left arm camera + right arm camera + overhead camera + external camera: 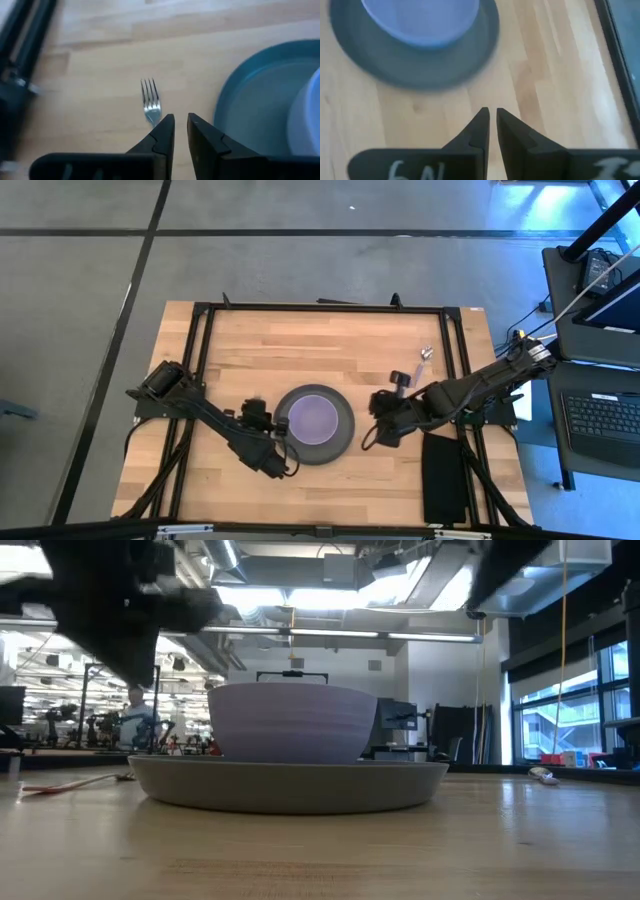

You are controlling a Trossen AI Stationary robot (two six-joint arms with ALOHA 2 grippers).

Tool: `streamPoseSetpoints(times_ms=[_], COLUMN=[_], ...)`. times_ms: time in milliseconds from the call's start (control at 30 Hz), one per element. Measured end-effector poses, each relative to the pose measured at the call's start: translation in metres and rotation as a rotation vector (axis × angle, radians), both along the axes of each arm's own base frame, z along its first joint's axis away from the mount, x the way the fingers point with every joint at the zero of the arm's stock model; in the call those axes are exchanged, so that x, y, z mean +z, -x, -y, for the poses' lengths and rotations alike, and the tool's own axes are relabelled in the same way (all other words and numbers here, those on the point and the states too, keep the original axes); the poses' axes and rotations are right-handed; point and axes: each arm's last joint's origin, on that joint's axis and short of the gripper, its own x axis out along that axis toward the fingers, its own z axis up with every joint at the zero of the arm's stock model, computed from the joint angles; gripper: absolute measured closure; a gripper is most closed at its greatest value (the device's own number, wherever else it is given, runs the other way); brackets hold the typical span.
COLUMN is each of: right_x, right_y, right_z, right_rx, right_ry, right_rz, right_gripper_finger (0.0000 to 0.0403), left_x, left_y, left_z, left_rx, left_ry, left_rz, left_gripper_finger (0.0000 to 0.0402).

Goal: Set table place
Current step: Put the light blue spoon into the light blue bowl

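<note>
A dark grey round plate [340,442] lies at the middle of the wooden table [250,340], with the lavender bowl [314,418] standing in it. The fork lies flat on the table left of the plate, orange handle [45,786] and silvery tines [150,92]; in the high view my left arm hides it. My left gripper [181,119] hangs above the fork's neck, clear of it, its fingers a narrow gap apart and empty. The spoon [420,360] lies at the far right. My right gripper [492,112] hangs shut and empty right of the plate [420,70].
A black rectangular pad [445,475] lies at the near right, close to my right arm. Black frame bars [205,350] run along the table's sides. Bare wood shows in front of the plate [320,860] and across the table's far half.
</note>
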Motion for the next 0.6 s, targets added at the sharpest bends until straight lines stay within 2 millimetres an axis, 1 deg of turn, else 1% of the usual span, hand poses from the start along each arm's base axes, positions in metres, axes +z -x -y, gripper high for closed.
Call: streamPoseSetpoints(times_ms=[100,167,300,433,500,600], right_x=[0.007,0.015,0.037,0.055,0.056,0.047], right_y=[0.022,0.038,0.069,0.096,0.109,0.128], right_z=[0.006,0.013,0.031,0.051,0.062,0.079], right_rx=[-0.052,-0.114,-0.221,-0.263,-0.302,-0.418], right_ry=[0.009,0.029,0.074,0.035,0.013,-0.061], right_rz=[-0.070,-0.086,-0.027,0.055,0.085,0.097], right_gripper_finger=[0.0364,0.0364,0.0364,0.0364,0.0364,0.0364], left_x=[0.015,0.019,0.022,0.023,0.024,0.025], left_y=[0.000,-0.002,-0.002,-0.004,-0.005,-0.008], left_z=[0.003,0.005,0.005,0.003,0.002,-0.002], left_rx=[-0.032,-0.069,-0.109,-0.142,-0.159,-0.161], left_ry=[-0.022,-0.015,-0.023,-0.071,-0.107,-0.139], left_rz=[-0.051,-0.063,-0.083,-0.066,-0.046,-0.028], left_gripper_finger=[0.0354,0.0354,0.0354,0.0354,0.0354,0.0354])
